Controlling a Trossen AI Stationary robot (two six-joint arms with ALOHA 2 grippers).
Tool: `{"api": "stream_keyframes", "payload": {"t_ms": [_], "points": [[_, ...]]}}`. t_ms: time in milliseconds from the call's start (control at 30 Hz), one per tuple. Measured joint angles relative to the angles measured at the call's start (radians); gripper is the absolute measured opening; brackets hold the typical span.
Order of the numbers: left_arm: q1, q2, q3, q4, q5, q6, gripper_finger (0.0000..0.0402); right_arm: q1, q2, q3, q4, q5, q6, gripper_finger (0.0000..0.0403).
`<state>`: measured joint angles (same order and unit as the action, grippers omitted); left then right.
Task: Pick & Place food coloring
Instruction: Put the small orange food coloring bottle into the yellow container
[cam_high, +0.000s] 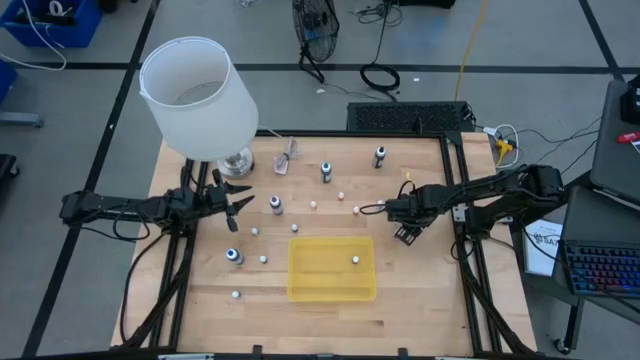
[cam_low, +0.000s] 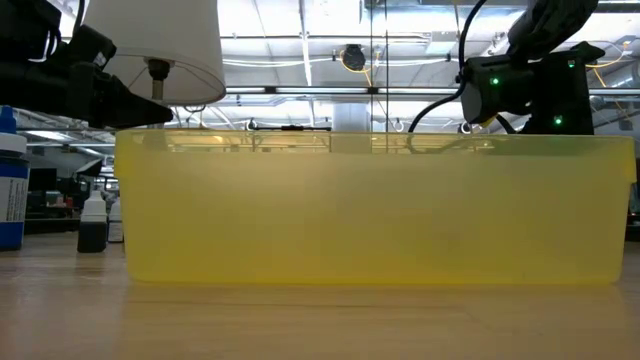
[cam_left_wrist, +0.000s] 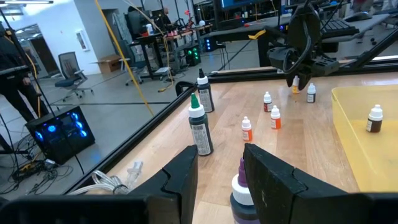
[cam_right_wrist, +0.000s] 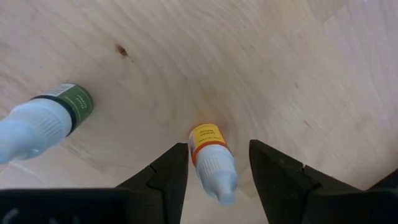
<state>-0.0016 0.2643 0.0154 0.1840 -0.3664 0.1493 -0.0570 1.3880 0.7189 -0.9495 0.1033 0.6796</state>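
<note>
Nearby, lamp (cam_high: 197, 95), yellow tray (cam_high: 331, 268), scattered bottles (cam_high: 326, 172)

Dark cabled arms, green lights

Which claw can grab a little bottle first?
Probably the right claw: it points down with its open fingers either side of a small yellow-labelled bottle. The left claw is open too, well higher than a dark bottle just ahead, not yet between its fingers.
</note>
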Motion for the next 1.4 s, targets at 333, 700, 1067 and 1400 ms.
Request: {"api": "stream_keyframes", "payload": {"t_ms": [333,700,1067,1400], "points": [[0.000,0.000,0.000,0.000,0.000,0.000,0.0132,0.000,0.000,0.000,-0.001,-0.003,-0.011,0.0156],[0.000,0.000,0.000,0.000,0.000,0.000,0.0131,0.000,-0.053,0.001,0.001,-0.004,0.010,0.0155],[0.000,0.000,0.000,0.000,0.000,0.000,0.0132,0.000,-0.055,0.001,-0.001,-0.003,0.015,0.0155],[0.000,0.000,0.000,0.000,0.000,0.000,0.0131,0.000,-0.055,0.001,-0.001,-0.002,0.013,0.0105]]}}
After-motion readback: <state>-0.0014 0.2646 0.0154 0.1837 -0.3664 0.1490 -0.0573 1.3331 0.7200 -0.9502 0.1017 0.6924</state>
